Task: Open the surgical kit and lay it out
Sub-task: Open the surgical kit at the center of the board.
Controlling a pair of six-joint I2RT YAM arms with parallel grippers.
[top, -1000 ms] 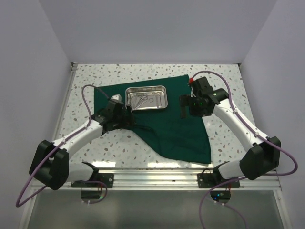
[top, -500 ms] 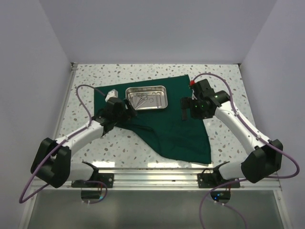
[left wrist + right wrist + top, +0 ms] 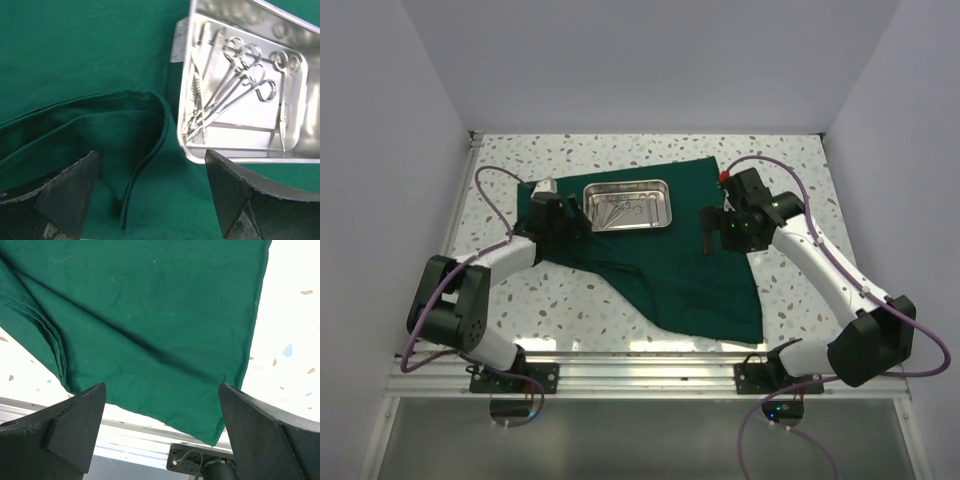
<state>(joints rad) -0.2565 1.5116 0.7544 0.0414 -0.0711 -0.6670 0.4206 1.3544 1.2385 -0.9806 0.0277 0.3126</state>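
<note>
The dark green cloth [image 3: 690, 270] lies spread on the table, with a loose fold [image 3: 145, 150] near its left side. The steel tray [image 3: 660, 190] sits on the cloth's far part. It holds forceps, scissors and tweezers [image 3: 620, 211], which lie bunched together in the left wrist view [image 3: 235, 82], inside the tray [image 3: 300, 145]. My left gripper [image 3: 570, 214] is open and empty, just left of the tray and above the fold [image 3: 151, 153]. My right gripper [image 3: 708, 230] is open and empty, above the cloth right of the tray [image 3: 161, 386].
The cloth's near corner [image 3: 215, 440] hangs close to the table's front rail [image 3: 650, 368]. Speckled tabletop [image 3: 800, 290] shows right of the cloth and at the near left. White walls enclose the table on three sides.
My left gripper has moved toward the far side, from the near-left cloth fold up beside the tray's left end. My right gripper has barely moved.
</note>
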